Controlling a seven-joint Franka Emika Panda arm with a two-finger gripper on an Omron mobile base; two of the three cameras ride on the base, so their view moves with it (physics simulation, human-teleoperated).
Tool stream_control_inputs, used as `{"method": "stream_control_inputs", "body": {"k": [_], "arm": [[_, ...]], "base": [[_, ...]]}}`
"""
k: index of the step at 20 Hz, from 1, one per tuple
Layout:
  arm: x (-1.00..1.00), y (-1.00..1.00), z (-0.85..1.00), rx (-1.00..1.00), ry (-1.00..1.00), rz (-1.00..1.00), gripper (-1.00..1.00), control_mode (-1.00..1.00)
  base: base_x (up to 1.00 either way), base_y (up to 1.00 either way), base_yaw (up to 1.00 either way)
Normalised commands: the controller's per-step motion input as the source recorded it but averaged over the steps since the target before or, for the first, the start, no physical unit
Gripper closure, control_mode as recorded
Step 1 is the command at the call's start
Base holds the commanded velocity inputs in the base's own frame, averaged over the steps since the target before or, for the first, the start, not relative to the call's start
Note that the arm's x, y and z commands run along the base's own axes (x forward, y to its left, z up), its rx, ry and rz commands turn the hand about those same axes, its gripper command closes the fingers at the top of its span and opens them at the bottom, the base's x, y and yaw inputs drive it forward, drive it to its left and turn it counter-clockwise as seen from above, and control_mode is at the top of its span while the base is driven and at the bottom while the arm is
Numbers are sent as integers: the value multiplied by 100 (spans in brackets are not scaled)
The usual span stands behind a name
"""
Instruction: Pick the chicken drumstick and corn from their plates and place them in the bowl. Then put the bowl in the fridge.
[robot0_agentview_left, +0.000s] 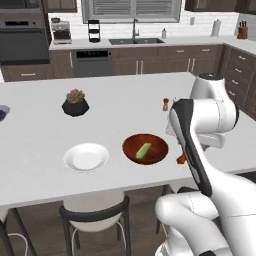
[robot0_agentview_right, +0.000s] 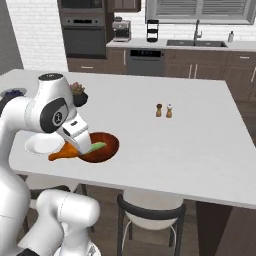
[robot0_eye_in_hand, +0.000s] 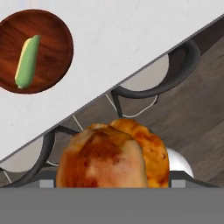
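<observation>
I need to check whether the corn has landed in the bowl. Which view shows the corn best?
The hand view: the corn lies whole in the bowl, seen from above. The left base view shows it smaller; in the right base view the arm hides at most one end of it.

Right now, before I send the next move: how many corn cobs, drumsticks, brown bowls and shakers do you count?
Corn: 1
Chicken drumstick: 1
Reddish-brown bowl: 1
Shakers: 2
Total: 5
</observation>
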Motion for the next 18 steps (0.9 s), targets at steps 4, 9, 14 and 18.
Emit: {"method": "stream_control_inputs", "body": {"k": [4,9,14,18], "arm": [[0,0,0,0,0,0,100,100],[0,0,0,0,0,0,100,100],[0,0,0,0,0,0,100,100],[0,0,0,0,0,0,100,100]], "base": [[46,-9,0],[37,48,0],[18,94,0],[11,100,0]]}}
